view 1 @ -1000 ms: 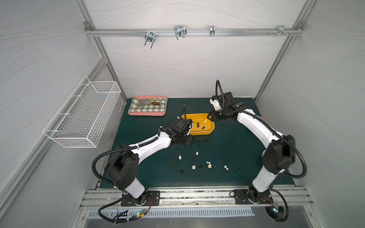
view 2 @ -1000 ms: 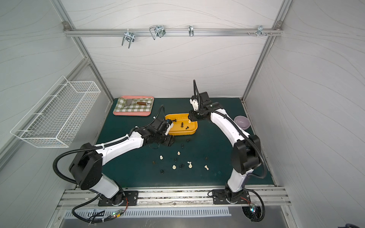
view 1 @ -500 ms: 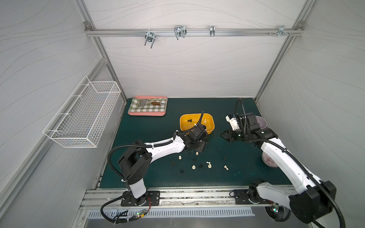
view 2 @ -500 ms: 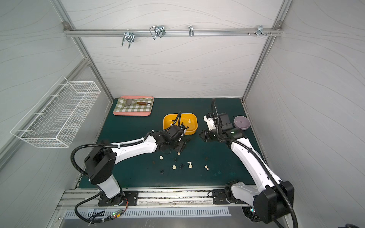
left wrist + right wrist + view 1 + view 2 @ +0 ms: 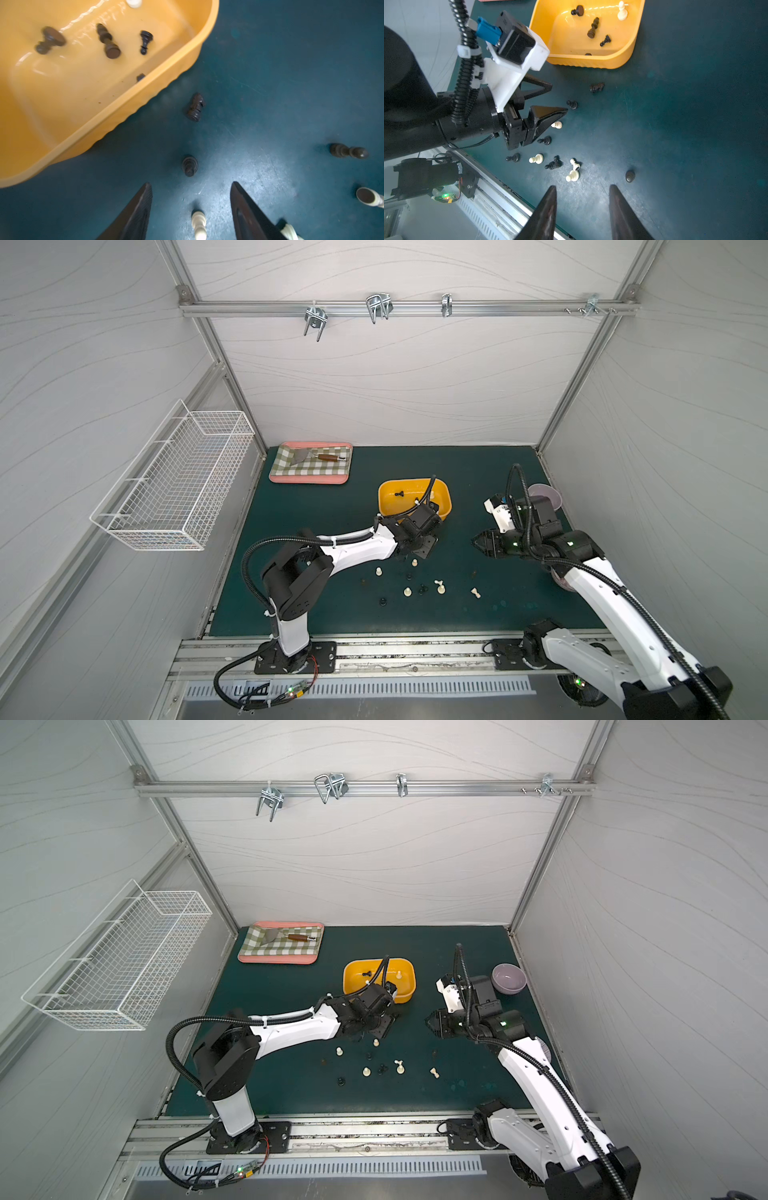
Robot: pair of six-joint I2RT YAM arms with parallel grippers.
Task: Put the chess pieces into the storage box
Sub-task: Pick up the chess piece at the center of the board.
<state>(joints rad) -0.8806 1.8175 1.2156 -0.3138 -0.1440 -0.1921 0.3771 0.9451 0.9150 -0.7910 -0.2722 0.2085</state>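
- The storage box [image 5: 399, 506], a shallow yellow-orange tub, sits near the middle of a dark green mat [image 5: 478, 472]. It holds a few chess pieces [image 5: 593, 27], mostly black and one cream.
- About a dozen more pieces lie scattered on the mat off the box's front side, toward the arm bases. Several are tipped over.
- Closest to the box is a black knight [image 5: 195, 107], lying on its side just off the front rim.
- A little further from the box is a black pawn [image 5: 189, 166]. It sits straight ahead of the left gripper [image 5: 191, 184], nearly centred on the gap and just beyond the tips.
- The pawn looks to be standing upright on its base. The angle is too steep for you to be sure.
- The left gripper hovers low beside the box's front rim, its jaws moderately wide and empty. A cream pawn [image 5: 199, 226] shows on the mat further back between the fingers.
- The right gripper [image 5: 583, 186] hangs well apart from the box, off its end on the right arm's side. Its jaws are partly spread and hold nothing.
- The left arm is clearly nearer the black pawn. You would likely need only a short reach forward and down to bracket it, then a lift over the near rim.
- Behind the box lies a checkered tray [image 5: 309, 480], and a purple bowl [image 5: 509, 977] stands off its right end.
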